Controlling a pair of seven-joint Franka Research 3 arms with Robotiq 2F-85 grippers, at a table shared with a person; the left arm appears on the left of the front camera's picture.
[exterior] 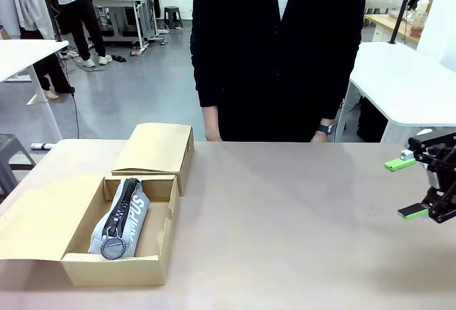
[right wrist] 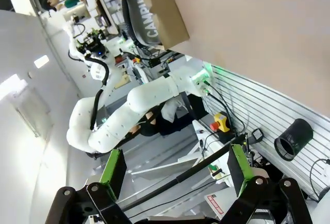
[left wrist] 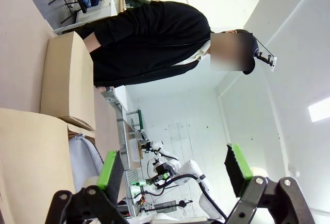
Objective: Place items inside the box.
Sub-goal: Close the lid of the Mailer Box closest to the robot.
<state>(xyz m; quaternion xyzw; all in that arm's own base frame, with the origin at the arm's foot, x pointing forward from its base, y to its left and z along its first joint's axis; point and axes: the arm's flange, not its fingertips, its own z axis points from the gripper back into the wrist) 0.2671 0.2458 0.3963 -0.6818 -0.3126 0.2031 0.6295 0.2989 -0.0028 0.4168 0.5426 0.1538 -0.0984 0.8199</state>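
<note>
With the pencil case (exterior: 121, 217) in the box (exterior: 117, 269), keep your right hand (exterior: 413, 187) wide open, empty, awaiting another item.

A smaller closed cardboard box (exterior: 157, 150) sits left of centre on the tan table (exterior: 299, 217). A person in black (exterior: 278, 46) stands at the table's far edge, top centre. White tables (exterior: 406, 82) stand at right and upper left.
</note>
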